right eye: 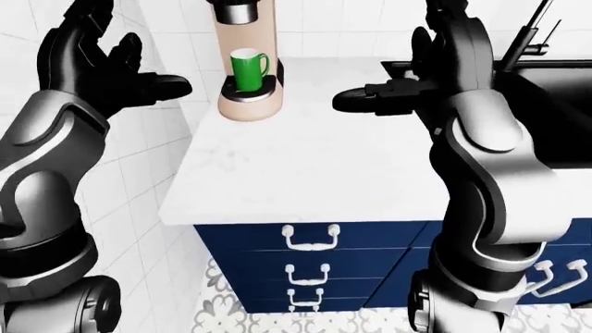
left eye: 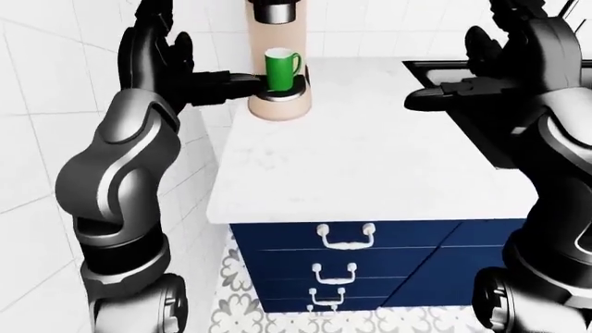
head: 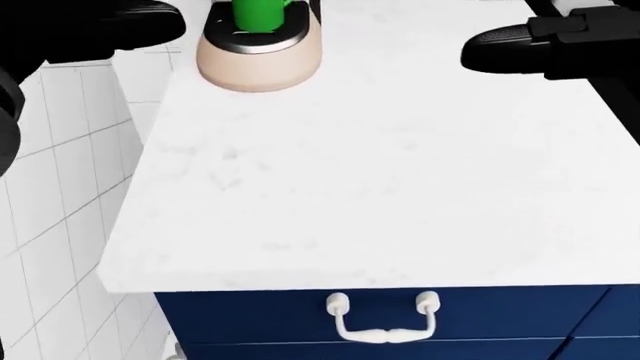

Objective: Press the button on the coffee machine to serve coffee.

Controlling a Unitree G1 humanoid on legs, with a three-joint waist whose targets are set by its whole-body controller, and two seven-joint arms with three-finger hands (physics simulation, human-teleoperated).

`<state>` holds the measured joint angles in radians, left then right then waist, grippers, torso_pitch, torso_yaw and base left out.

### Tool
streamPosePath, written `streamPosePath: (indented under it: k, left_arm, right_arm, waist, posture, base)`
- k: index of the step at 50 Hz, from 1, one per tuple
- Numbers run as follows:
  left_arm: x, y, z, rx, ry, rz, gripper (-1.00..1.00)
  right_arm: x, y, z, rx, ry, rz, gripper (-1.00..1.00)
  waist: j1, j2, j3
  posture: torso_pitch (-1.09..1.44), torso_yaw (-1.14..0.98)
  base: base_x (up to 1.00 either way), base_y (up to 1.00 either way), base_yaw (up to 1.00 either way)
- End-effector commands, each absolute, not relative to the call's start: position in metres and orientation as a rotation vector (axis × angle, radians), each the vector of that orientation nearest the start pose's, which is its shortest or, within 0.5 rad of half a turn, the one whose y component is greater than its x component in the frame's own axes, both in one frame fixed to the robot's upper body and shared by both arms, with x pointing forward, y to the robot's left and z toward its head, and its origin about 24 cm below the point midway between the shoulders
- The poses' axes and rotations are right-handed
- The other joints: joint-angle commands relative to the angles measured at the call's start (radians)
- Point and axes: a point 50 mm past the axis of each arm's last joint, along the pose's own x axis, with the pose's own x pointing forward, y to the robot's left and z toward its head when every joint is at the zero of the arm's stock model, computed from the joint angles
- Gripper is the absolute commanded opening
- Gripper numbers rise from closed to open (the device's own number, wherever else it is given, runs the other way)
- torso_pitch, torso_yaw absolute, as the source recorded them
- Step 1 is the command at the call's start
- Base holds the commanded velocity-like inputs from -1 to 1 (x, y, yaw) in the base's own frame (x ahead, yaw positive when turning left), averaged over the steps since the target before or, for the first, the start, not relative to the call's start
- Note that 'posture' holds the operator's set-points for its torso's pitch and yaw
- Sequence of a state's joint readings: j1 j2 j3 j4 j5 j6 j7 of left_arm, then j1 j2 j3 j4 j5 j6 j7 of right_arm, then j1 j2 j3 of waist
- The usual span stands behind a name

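The beige coffee machine stands at the top left of the white counter, next to the tiled wall. A green mug sits on its tray under the dark brew head. The machine's top is cut off and no button shows. My left hand is open, raised just left of the machine at mug height, fingers pointing toward it. My right hand is open and empty, held flat above the counter to the right of the machine. In the head view the machine's base is at the top edge.
A black sink with a faucet is set in the counter at the right. Blue drawers with white handles are below the counter edge. White tiled wall runs along the left. Patterned floor tiles show below.
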<state>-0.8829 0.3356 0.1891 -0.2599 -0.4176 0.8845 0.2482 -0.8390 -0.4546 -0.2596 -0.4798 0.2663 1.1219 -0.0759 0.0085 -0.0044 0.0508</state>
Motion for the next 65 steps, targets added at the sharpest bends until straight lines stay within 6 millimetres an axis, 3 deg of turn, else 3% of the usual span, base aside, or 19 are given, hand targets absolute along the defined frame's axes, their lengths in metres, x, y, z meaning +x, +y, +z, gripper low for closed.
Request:
streamPosePath:
  k: [1, 2, 3, 8, 19, 23, 24, 26, 30, 35, 39, 40, 41, 45, 46, 53, 57, 63, 65]
  left_arm:
    - [0.3144, 0.1710, 0.3093, -0.062, -0.345, 0.028, 1.00]
    - [0.3141, 0.1710, 0.3097, -0.063, -0.345, 0.028, 1.00]
    - [0.3138, 0.1711, 0.3101, -0.063, -0.345, 0.029, 1.00]
    - [0.3130, 0.1714, 0.3111, -0.064, -0.348, 0.030, 1.00]
    - [0.3135, 0.1721, 0.3114, -0.066, -0.350, 0.034, 1.00]
    - [0.3127, 0.1715, 0.3118, -0.066, -0.350, 0.033, 1.00]
    - [0.3130, 0.1715, 0.3118, -0.066, -0.349, 0.033, 1.00]
    - [0.3117, 0.1717, 0.3135, -0.067, -0.352, 0.034, 1.00]
    - [0.3119, 0.1712, 0.3129, -0.067, -0.352, 0.032, 1.00]
    - [0.3125, 0.1713, 0.3127, -0.066, -0.353, 0.031, 1.00]
    - [0.3123, 0.1716, 0.3133, -0.067, -0.352, 0.033, 1.00]
    - [0.3125, 0.1716, 0.3131, -0.067, -0.352, 0.033, 1.00]
    - [0.3124, 0.1717, 0.3131, -0.068, -0.352, 0.033, 1.00]
    - [0.3123, 0.1712, 0.3126, -0.067, -0.352, 0.032, 1.00]
    - [0.3122, 0.1710, 0.3127, -0.067, -0.352, 0.032, 1.00]
    - [0.3122, 0.1707, 0.3129, -0.066, -0.352, 0.032, 1.00]
    - [0.3118, 0.1708, 0.3130, -0.067, -0.352, 0.031, 1.00]
    - [0.3120, 0.1710, 0.3130, -0.068, -0.353, 0.031, 1.00]
    - [0.3120, 0.1713, 0.3135, -0.069, -0.353, 0.032, 1.00]
  right_arm:
    - [0.2816, -0.2022, 0.3174, -0.139, -0.326, -0.108, 1.00]
    - [0.2811, -0.2019, 0.3177, -0.139, -0.328, -0.107, 1.00]
    - [0.2811, -0.2017, 0.3176, -0.139, -0.328, -0.105, 1.00]
    - [0.2805, -0.2005, 0.3183, -0.139, -0.328, -0.102, 1.00]
    - [0.2816, -0.2005, 0.3168, -0.141, -0.325, -0.100, 1.00]
    - [0.2819, -0.2008, 0.3166, -0.139, -0.325, -0.101, 1.00]
    - [0.2818, -0.2008, 0.3166, -0.138, -0.326, -0.101, 1.00]
    - [0.2821, -0.2004, 0.3164, -0.138, -0.325, -0.100, 1.00]
    - [0.2822, -0.2012, 0.3158, -0.139, -0.325, -0.099, 1.00]
    - [0.2823, -0.2009, 0.3159, -0.137, -0.325, -0.098, 1.00]
    - [0.2828, -0.2007, 0.3155, -0.140, -0.323, -0.099, 1.00]
    - [0.2831, -0.2009, 0.3151, -0.141, -0.323, -0.100, 1.00]
    - [0.2838, -0.2003, 0.3145, -0.147, -0.318, -0.100, 1.00]
    - [0.2824, -0.1996, 0.3157, -0.141, -0.328, -0.092, 1.00]
    - [0.2825, -0.1994, 0.3157, -0.140, -0.329, -0.090, 1.00]
    - [0.2821, -0.1988, 0.3166, -0.140, -0.332, -0.086, 1.00]
    - [0.2827, -0.1991, 0.3155, -0.142, -0.330, -0.087, 1.00]
    - [0.2826, -0.1985, 0.3160, -0.142, -0.328, -0.087, 1.00]
    - [0.2824, -0.1983, 0.3162, -0.141, -0.329, -0.087, 1.00]
  waist:
    - [0.000, -0.001, -0.026]
    - [-0.001, -0.001, -0.028]
    - [-0.002, 0.002, -0.050]
    - [-0.003, 0.000, -0.026]
    - [-0.002, -0.007, -0.028]
    - [-0.015, 0.017, -0.016]
    - [-0.020, 0.036, -0.021]
    - [-0.023, 0.017, -0.011]
    - [-0.017, -0.001, -0.017]
    - [-0.006, -0.010, -0.017]
    - [-0.002, -0.010, -0.018]
    - [-0.003, -0.004, -0.041]
    - [0.001, -0.008, -0.016]
    - [-0.001, -0.007, -0.024]
    - [-0.002, -0.003, -0.041]
    - [-0.005, 0.012, -0.013]
    - [-0.008, 0.028, -0.013]
    - [-0.002, 0.027, -0.019]
    - [-0.001, 0.008, -0.019]
  posture:
    - [0.00, 0.00]
    - [0.00, 0.00]
    - [0.00, 0.00]
    - [0.00, 0.00]
    - [0.00, 0.00]
    - [0.00, 0.00]
    - [0.00, 0.00]
    - [0.00, 0.00]
    - [0.00, 0.00]
    - [0.00, 0.00]
    - [0.00, 0.00]
    - [0.00, 0.00]
    - [0.00, 0.00]
    - [0.00, 0.00]
    - [0.00, 0.00]
    - [0.00, 0.00]
    - [0.00, 0.00]
    - [0.00, 0.00]
    - [0.00, 0.00]
  base:
    - [0.00, 0.00, 0.00]
    - [0.02, 0.00, 0.00]
    - [0.07, 0.00, 0.00]
    - [0.10, 0.00, 0.00]
    - [0.11, 0.00, 0.00]
    - [0.05, 0.00, 0.00]
    - [0.01, 0.00, 0.00]
    - [0.02, 0.00, 0.00]
    - [0.04, 0.00, 0.00]
    - [0.05, 0.00, 0.00]
    - [0.04, 0.00, 0.00]
    - [0.05, 0.00, 0.00]
    - [0.00, 0.00, 0.00]
    - [0.01, 0.00, 0.00]
    - [0.07, 0.00, 0.00]
    - [0.13, 0.00, 0.00]
    - [0.19, 0.00, 0.00]
    - [0.17, 0.00, 0.00]
    - [0.16, 0.00, 0.00]
